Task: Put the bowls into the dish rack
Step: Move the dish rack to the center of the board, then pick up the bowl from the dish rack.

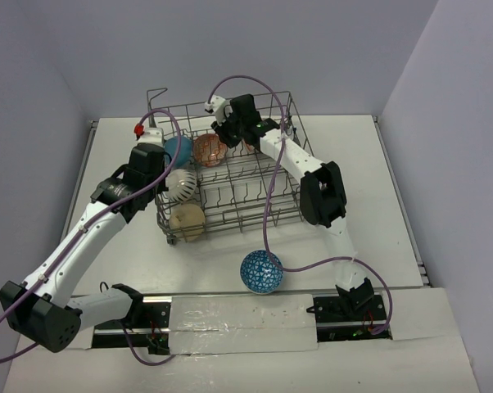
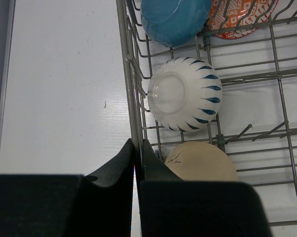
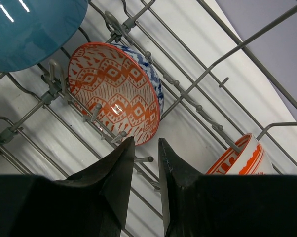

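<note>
The grey wire dish rack (image 1: pixel 255 209) stands mid-table. Inside it are a teal bowl (image 1: pixel 178 150), an orange patterned bowl (image 1: pixel 209 150), a white bowl with blue stripes (image 2: pixel 183 94) and a beige bowl (image 2: pixel 200 163). An orange-and-white bowl (image 3: pixel 242 158) leans at the rack's far side. A blue patterned bowl (image 1: pixel 261 271) sits on the table in front of the rack. My left gripper (image 2: pixel 137 145) is shut on the rack's left rim wire (image 2: pixel 126 74). My right gripper (image 3: pixel 146 140) hovers inside the rack just to the right of the orange patterned bowl (image 3: pixel 114 91), jaws narrowly apart with nothing between them.
Upright tines (image 3: pixel 151 159) and cross wires lie right under my right fingertips. The rack's raised handle (image 1: pixel 156 94) stands at its far left corner. White table (image 1: pixel 394 188) lies to the right of the rack, and purple walls close in the sides.
</note>
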